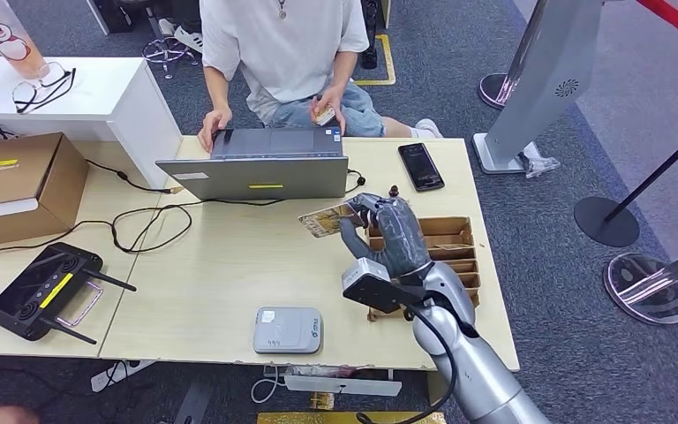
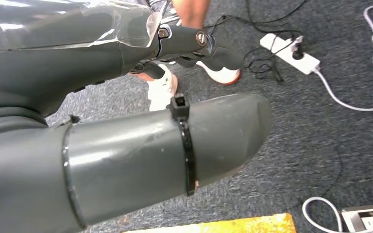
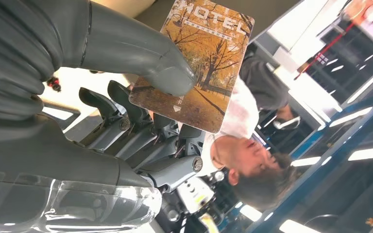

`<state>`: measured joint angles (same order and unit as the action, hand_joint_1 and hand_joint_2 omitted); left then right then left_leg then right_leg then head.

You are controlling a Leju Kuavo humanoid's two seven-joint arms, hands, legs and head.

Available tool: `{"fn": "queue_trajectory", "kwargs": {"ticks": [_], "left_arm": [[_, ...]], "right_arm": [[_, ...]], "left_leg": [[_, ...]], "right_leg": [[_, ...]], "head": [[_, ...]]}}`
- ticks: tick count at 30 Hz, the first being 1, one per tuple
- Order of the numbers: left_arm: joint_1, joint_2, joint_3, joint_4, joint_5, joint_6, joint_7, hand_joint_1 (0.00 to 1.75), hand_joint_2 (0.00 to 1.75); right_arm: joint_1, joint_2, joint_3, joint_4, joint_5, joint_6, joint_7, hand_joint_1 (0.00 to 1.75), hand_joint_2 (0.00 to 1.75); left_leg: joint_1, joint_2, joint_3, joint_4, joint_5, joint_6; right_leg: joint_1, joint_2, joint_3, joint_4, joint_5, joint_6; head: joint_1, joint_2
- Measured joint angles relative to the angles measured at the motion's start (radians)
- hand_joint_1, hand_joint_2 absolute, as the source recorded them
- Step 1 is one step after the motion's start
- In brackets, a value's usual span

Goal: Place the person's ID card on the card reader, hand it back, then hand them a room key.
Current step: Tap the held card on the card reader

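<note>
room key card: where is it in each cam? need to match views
Head view: room key card above the table, pinched in the right hand, just in front of the laptop.
Left wrist view: not in it.
Right wrist view: card under the thumb, printed face showing.
Shared landmark: the right hand gripping it.

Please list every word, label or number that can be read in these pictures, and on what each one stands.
"MOTEL": on the room key card held by the right hand.
Smaller line under it: too small to read.
Laptop stickers, card reader logo, cardboard box label: too blurred.
</note>
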<state>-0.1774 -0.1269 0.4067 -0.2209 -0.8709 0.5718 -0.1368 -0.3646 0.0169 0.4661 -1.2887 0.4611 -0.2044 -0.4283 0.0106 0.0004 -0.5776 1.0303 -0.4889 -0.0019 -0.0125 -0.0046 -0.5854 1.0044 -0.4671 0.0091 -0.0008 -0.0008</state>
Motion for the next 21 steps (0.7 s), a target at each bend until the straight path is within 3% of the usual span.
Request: {"fn": "queue_trajectory", "kwargs": {"ticks": [7,14,21], "left_arm": [[0.066,-0.001,0.026,0.000,0.038,0.007,-0.045,0.00,0.00],[0.078,-0.001,0.030,0.000,0.041,0.007,-0.046,0.00,0.00],[0.102,-0.005,0.048,0.000,0.045,-0.006,-0.041,0.00,0.00]], "right_arm": [[0.045,0.005,0.029,-0.080,0.002,0.027,0.021,1.75,1.75],[0.065,0.005,0.030,-0.105,-0.003,0.037,0.020,1.75,1.75],[0.128,-0.010,0.030,-0.189,-0.177,0.187,-0.014,1.75,1.75]], "left_leg": [[0.000,0.000,0.000,0.000,0.000,0.000],[0.000,0.000,0.000,0.000,0.000,0.000],[0.000,0.000,0.000,0.000,0.000,0.000]], "right_leg": [[0.000,0.000,0.000,0.000,-0.001,0.000],[0.000,0.000,0.000,0.000,-0.001,0.000],[0.000,0.000,0.000,0.000,0.000,0.000]], "head": [[0.000,0.000],[0.000,0.000],[0.000,0.000]]}}
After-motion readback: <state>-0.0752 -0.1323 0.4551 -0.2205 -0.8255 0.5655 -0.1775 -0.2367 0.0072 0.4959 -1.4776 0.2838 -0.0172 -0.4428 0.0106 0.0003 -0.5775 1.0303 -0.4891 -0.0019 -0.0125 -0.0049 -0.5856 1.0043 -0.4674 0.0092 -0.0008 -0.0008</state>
